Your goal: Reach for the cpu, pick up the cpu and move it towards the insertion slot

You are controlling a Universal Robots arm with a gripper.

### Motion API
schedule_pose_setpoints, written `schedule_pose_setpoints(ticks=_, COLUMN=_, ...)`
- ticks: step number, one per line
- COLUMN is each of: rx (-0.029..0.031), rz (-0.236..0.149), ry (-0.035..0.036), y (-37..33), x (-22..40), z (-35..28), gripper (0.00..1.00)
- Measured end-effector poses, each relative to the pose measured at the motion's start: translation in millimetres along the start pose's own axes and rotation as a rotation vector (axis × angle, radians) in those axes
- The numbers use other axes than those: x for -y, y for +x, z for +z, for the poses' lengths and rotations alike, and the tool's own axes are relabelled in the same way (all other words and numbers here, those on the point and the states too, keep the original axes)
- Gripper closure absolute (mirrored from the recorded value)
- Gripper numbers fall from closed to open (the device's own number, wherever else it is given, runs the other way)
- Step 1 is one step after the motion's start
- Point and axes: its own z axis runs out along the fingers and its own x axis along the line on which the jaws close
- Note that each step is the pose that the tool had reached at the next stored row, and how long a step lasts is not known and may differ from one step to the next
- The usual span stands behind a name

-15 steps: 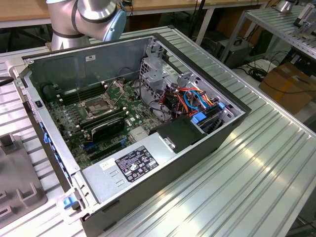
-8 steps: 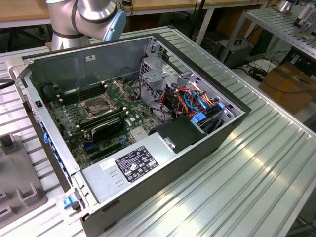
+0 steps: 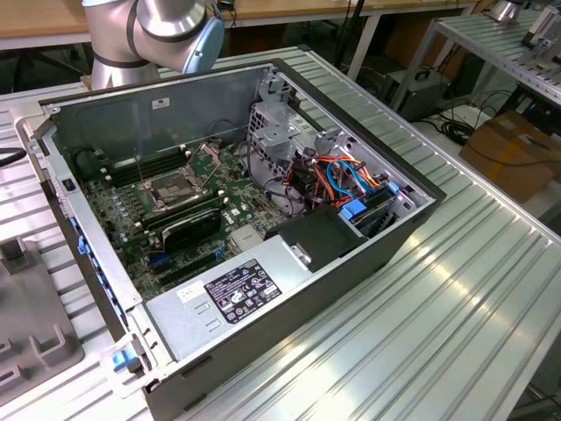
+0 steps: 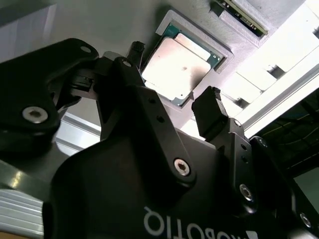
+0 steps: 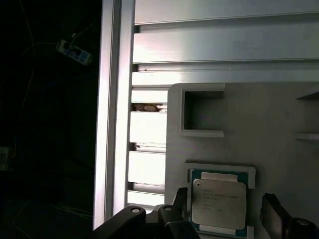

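The cpu (image 4: 179, 64) lies flat, pale metal face up, in a shallow square recess of a grey tray (image 4: 99, 20). Its green edge shows along the recess rim. In both wrist views it sits straight ahead of the hand (image 4: 172, 74), in the gap between the two black fingers (image 4: 212, 107).

The hand is spread wide, wider than the chip, with one fingertip off each opposite side of it. It has hold of nothing. The first wrist view shows the same: the cpu (image 5: 219, 201) is framed by the hand (image 5: 224, 201), with a finger (image 5: 271, 211) standing just clear of its edge. Whether the tips are level with the chip or somewhat above it I cannot tell.

Farther out from the hand than the cpu, the tray (image 5: 279, 114) has a smaller square pocket (image 5: 202, 114). Beyond that runs the ribbed aluminium surface (image 5: 224, 45) that carries the tray.

In the exterior view the insertion slot (image 3: 171, 189) sits on the board inside an open computer case (image 3: 351, 263). Its silver frame surrounds a dark centre and its load plate is swung up. The case rests on the ribbed surface (image 3: 438, 298). The arm (image 3: 158, 26) rises behind the case's far wall. From that view I cannot place the slot relative to the hand.
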Motion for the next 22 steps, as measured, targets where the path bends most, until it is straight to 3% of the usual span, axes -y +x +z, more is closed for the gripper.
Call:
schedule_pose_setpoints(ticks=6, rx=-0.0007, rz=-0.002, ry=0.0023, y=0.2, x=-0.1, z=0.4, gripper=0.31)
schedule_pose_setpoints(ticks=7, rx=-0.0014, rz=-0.002, ry=0.0050, y=0.2, x=-0.1, z=1.4, gripper=0.25)
schedule_pose_setpoints(ticks=8, rx=-0.0021, rz=-0.001, ry=0.0076, y=0.3, x=-0.1, z=2.0, gripper=0.25)
schedule_pose_setpoints(ticks=10, rx=-0.0036, rz=0.005, ry=0.0238, y=0.4, x=0.0, z=5.1, gripper=0.25)
schedule_pose_setpoints(ticks=15, rx=-0.0055, rz=0.005, ry=0.0259, y=0.4, x=-0.5, z=12.9, gripper=0.25)
schedule_pose_setpoints(ticks=22, rx=-0.0106, rz=0.005, ry=0.0242, y=0.3, x=-2.7, z=17.4, gripper=0.25)
